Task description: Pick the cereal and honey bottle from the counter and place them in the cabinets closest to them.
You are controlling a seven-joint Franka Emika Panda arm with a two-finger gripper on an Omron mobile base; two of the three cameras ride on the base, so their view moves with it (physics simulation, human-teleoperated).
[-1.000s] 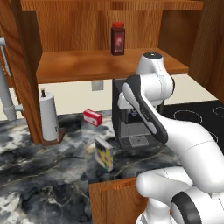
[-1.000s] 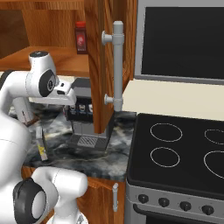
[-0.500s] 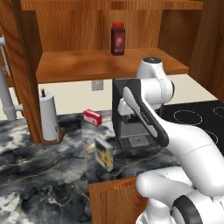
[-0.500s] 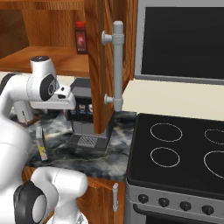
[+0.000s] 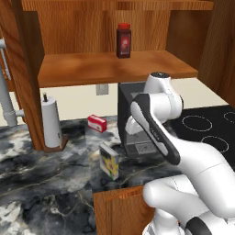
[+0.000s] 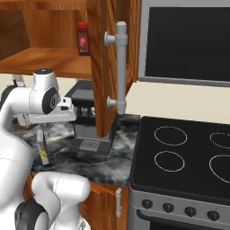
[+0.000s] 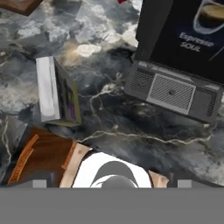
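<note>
One cereal box stands upright on the marbled table, just left of the black espresso machine. My hand camera looks down on the box, with the machine's drip tray off to one side. My white arm bends in front of the machine. I can tell that my tool is apart. Up on the open cabinet shelf sits a dark red jar. A small red box lies on the table near a paper towel roll.
</note>
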